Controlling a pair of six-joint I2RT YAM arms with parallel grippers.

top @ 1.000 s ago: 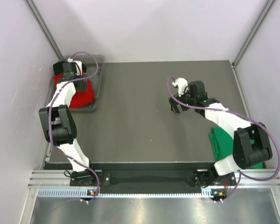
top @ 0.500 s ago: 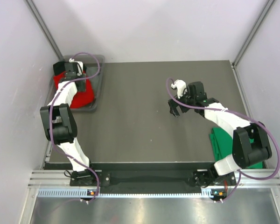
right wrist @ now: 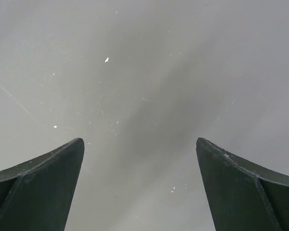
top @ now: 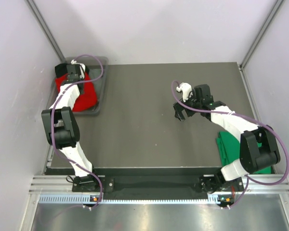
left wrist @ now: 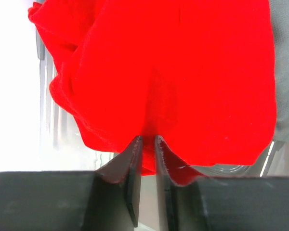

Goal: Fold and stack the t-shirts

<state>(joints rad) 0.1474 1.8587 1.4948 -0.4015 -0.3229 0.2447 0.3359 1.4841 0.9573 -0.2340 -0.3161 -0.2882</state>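
Observation:
A bright red t-shirt [top: 85,96] lies bunched in a grey bin [top: 102,91] at the table's far left. My left gripper [top: 74,80] reaches down into the bin. In the left wrist view its jaws [left wrist: 148,139] are pinched on a fold at the lower edge of the red t-shirt [left wrist: 183,72], with cloth filling the narrow gap. An emerald green t-shirt [top: 228,149] lies at the table's right near edge, partly hidden by the right arm. My right gripper [top: 179,114] hovers over the middle right of the table, open, with only bare tabletop between its fingers [right wrist: 139,144].
The dark grey table [top: 139,125] spreads between the two arms. White walls with metal posts close it in on the left, right and back. The bin sits against the left wall.
The left gripper's jaws have closed onto the red t-shirt in the bin. The right gripper has shifted slightly, still open.

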